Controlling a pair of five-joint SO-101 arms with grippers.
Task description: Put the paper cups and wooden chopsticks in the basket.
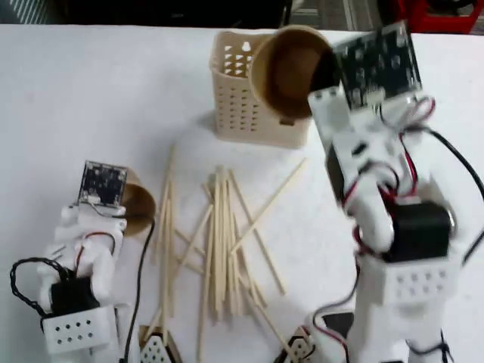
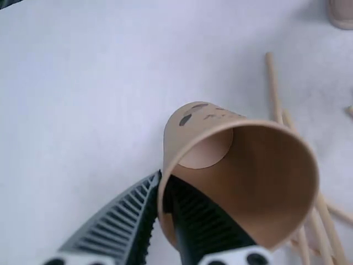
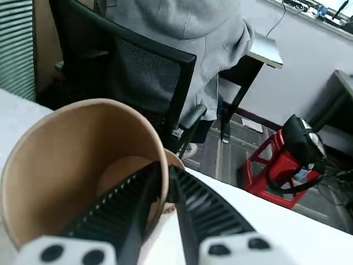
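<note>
My right gripper [image 1: 321, 79] is shut on the rim of a brown paper cup [image 1: 286, 69], one finger inside and one outside. It holds the cup tilted, mouth toward the camera, over the right side of the cream perforated basket [image 1: 236, 94]. The right wrist view shows the same cup [image 3: 71, 160] pinched in the gripper [image 3: 165, 171]. My left gripper [image 1: 123, 206] is shut on the wall of a second paper cup [image 1: 140, 208], which lies on its side at the table's left. In the left wrist view the gripper [image 2: 162, 185] clamps that cup [image 2: 248, 176]. Several wooden chopsticks [image 1: 221, 242] lie scattered mid-table.
Chopsticks [image 2: 274, 88] lie close beside the left cup. Black cables [image 1: 140, 280] trail from both arm bases near the front edge. Two small perforated pieces [image 1: 155, 348] sit at the front among the chopstick ends. White table [image 1: 91, 91] stretches open at the far left.
</note>
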